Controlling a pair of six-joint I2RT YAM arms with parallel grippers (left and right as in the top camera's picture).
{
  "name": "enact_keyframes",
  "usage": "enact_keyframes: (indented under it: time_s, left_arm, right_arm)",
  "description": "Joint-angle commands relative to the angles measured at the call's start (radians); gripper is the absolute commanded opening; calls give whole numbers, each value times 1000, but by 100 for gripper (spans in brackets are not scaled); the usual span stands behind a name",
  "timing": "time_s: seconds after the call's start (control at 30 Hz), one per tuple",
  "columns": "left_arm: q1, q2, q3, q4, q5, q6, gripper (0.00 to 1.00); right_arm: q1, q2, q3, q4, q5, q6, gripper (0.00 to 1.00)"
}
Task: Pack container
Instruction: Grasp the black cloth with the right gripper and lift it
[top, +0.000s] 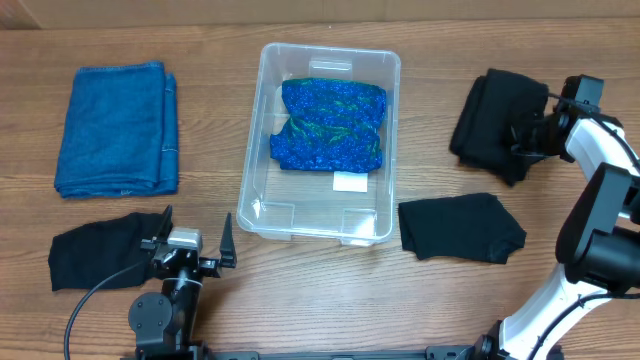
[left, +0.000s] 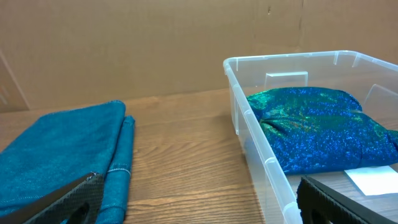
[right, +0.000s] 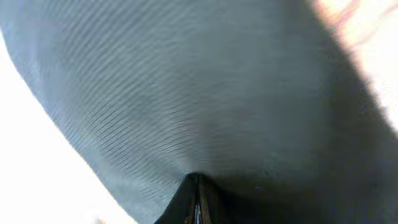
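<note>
- While the left gripper (top: 192, 245) stands near the front edge of the table (top: 300, 290) with its jaws spread wide, it holds nothing and touches nothing
- One of its fingers (top: 165, 225) is above the edge of a flat black cloth (top: 95, 255) at the front left, but I cannot tell if they touch
- From the left wrist view, both dark fingers show only at the bottom corners, far apart, with bare wood between them
- The right gripper (top: 520, 135) is at the back right, closed on the folded black cloth (top: 492, 120), at the right side of this cloth
- In the right wrist view, ribbed dark fabric fills almost the whole picture and comes down to the closed fingertips (right: 196, 196); it is blurred, so I cannot tell how much fabric is pinched
- The container (top: 252, 175) stands in the middle of the table, upright and uncovered, between the two arms and apart from both grippers
- Inside it lies a blue-green glittering cloth (top: 330, 125), in the far half, and the white label (top: 350, 182) is visible on the base just in front of this cloth
- Left of the container, well apart, lies a folded blue towel (top: 118, 128)
- Another black cloth (top: 460, 228) lies flat at the front right, just beside the container's near right corner
</note>
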Motion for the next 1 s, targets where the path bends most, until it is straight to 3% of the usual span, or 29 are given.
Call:
enact_keyframes:
  time_s: [0.0,0.07,0.1,0.13,0.2,0.3,0.37,0.43,0.57,0.97]
  left_arm:
    - [6,-8,-3,0,-3,19,100]
    - [6,-8,-3,0,-3,19,100]
    - [6,-8,-3,0,-3,19,100]
    - [6,-8,-3,0,-3,19,100]
    - [6,-8,-3,0,-3,19,100]
    - [6,-8,-3,0,-3,19,100]
    - [6,-8,-3,0,-3,19,100]
    - [6,-8,-3,0,-3,19,100]
    - [6,-8,-3,0,-3,19,100]
    - [6,-8,-3,0,-3,19,100]
  right_arm:
    - [18,12,91,-19,-206,-67,14]
    - [11,-20,179,-95,-202,-139,30]
    - [3,-35,218,-132,-202,-167,46]
    - [-15,-52,265,-184,-196,-207,78]
    - [-54,-63,308,-279,-112,-267,90]
    - [-114,-52,306,-373,49,-422,93]
    - [-151,-34,301,-420,50,-622,94]
    - [-156,-14,301,-432,50,-718,94]
    - [-136,39,301,-425,13,-795,94]
    - [-94,150,301,-354,19,-842,94]
